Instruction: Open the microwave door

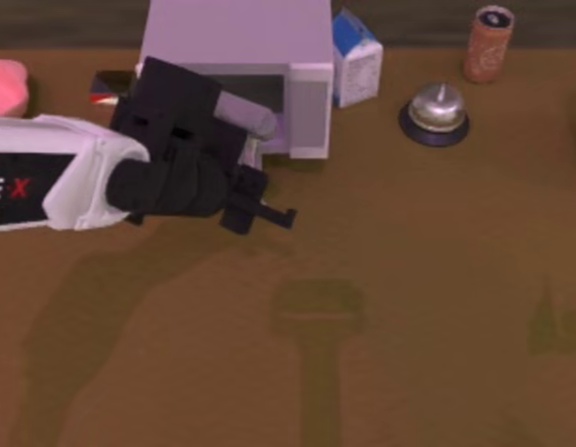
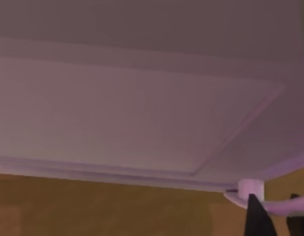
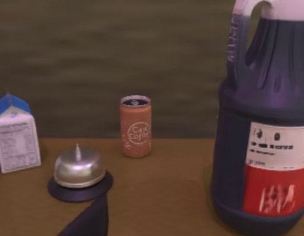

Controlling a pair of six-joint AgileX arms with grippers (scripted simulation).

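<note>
At the top view's far left a pink object [image 1: 6, 86] lies on the counter [image 1: 409, 307], well behind the left arm. The left gripper [image 1: 269, 216] hangs just in front of the microwave [image 1: 237, 42], at the door handle; its fingers [image 2: 257, 216] show in the left wrist view close under the white door edge, but whether they are apart or clamped cannot be told. The microwave door [image 1: 243, 114] is swung partly outward beside the gripper, above the arm's black wrist. Right of the gripper stand a milk carton [image 1: 356, 58], a silver bell [image 1: 435, 112] and an orange can [image 1: 488, 43]. The right wrist view adds a dark jug [image 3: 262, 132]; a dark finger of the right gripper shows below the bell.
</note>
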